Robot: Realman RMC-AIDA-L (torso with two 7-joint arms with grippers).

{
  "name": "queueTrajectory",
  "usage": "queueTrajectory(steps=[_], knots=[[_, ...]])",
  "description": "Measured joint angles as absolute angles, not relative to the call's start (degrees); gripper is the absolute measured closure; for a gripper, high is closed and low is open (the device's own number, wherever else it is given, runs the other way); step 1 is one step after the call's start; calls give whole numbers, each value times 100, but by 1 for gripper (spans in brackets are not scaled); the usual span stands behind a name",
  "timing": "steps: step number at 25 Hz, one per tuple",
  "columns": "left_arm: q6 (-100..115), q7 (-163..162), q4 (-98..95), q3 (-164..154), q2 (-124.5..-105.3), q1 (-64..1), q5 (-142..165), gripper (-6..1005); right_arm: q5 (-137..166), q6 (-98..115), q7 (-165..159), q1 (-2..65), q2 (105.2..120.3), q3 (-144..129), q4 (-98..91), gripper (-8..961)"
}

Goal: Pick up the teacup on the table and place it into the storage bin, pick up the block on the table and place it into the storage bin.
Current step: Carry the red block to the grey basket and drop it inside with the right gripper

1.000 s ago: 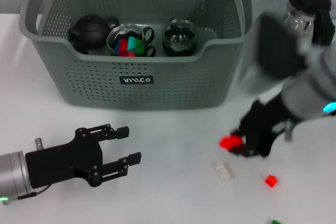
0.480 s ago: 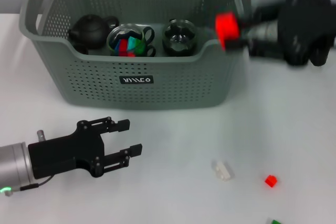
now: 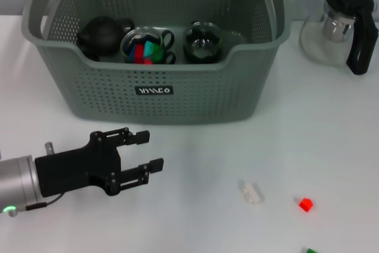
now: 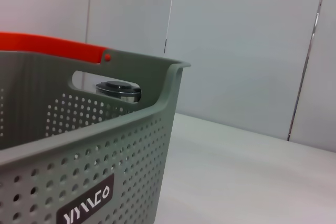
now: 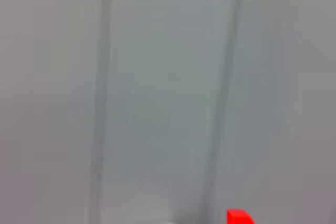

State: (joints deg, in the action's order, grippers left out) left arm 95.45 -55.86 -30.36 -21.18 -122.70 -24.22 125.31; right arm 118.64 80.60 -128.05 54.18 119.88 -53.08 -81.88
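Note:
The grey storage bin (image 3: pixel 160 96) stands at the back of the table, and its rim and side take up the left half of the left wrist view (image 4: pixel 79 156). Inside it are a glass teacup (image 3: pixel 146 45) holding coloured blocks, a second glass teacup (image 3: pixel 202 42) and a dark teapot (image 3: pixel 102 35). My left gripper (image 3: pixel 149 150) hovers open and empty in front of the bin, at the lower left. My right arm is out of the head view. Its wrist view shows only a blurred wall with a red block (image 5: pixel 239 216) at the edge, carried in the air.
A small red block (image 3: pixel 305 204), a whitish block (image 3: pixel 251 192) and a green block (image 3: pixel 309 250) lie on the white table at the front right. A glass kettle (image 3: pixel 340 25) with a black handle stands right of the bin.
My right gripper lifted the red block from the table up beside the bin's right rim, then swung out of the head view. The left gripper crept slightly to the right.

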Motion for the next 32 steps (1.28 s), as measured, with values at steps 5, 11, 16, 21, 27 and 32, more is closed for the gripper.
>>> queueTrajectory(steps=[5, 11, 16, 21, 27, 32], knots=[[9544, -5589, -3033, -2118, -12288, -2460, 12491, 369, 13486, 7193, -13523, 6423, 12011, -5751, -7266, 611], [9464, -5590, -3023, -2118, -12288, -2457, 12480, 370, 14178, 6201, -13637, 7271, 12026, -6505, -5637, 606], [9457, -5590, -3023, -2118, -12300, -2465, 12479, 371, 14218, 5146, -13601, 7787, 12032, -7089, -4010, 603], [9430, -5590, -3013, -2121, -12312, -2470, 12479, 370, 14182, 4424, -13602, 8014, 12075, -7577, -3034, 599], [9398, -5567, -2971, -2126, -12328, -2462, 12480, 369, 13788, 4095, -13424, 7961, 12098, -7921, -2627, 595], [9384, -5556, -2962, -2127, -12331, -2439, 12481, 370, 13485, 4012, -13346, 7921, 12105, -8294, -2581, 591]])
